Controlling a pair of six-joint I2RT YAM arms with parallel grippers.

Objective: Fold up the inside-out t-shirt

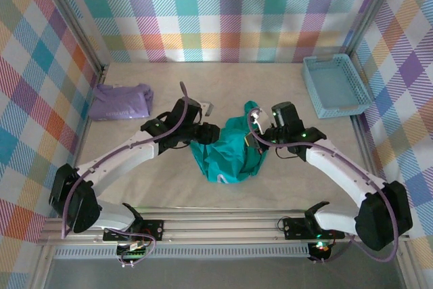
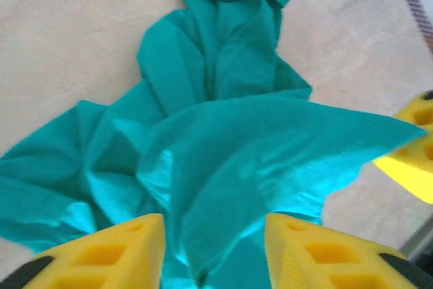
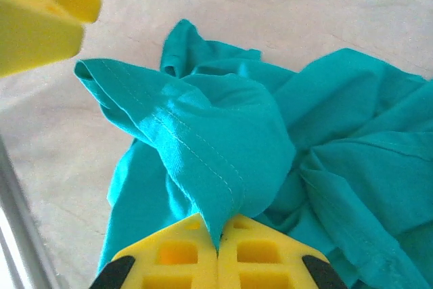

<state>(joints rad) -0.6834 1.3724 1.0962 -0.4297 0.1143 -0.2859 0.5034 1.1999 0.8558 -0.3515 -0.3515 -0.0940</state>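
We are looking down on a pale table where the teal t-shirt is lying bunched in a crumpled heap near the middle, between the two arms and well apart from everything else on the surface.

The right gripper is reaching into the heap's right side. From its wrist we are seeing its yellow fingers pressed together, pinching a stitched fold of the t-shirt. That fold is rising from the jaws into a raised peak, while the rest of the cloth is spreading loose over the table behind it.

The left gripper is meeting the heap from the opposite side. Through its wrist camera we are finding its two yellow fingers standing apart, with a broad flap of the t-shirt running between them. The cloth is lying in the gap rather than being squeezed, so we are reading this claw as open. A yellow finger of the right gripper is showing at the flap's far tip.

At the far right of the table a light-blue basket is sitting against the checked wall. We are seeing its slatted floor from side to side. The t-shirt is lying well outside it.

At the far left a lavender garment is resting folded on the table, near the wall and well apart from the teal heap.
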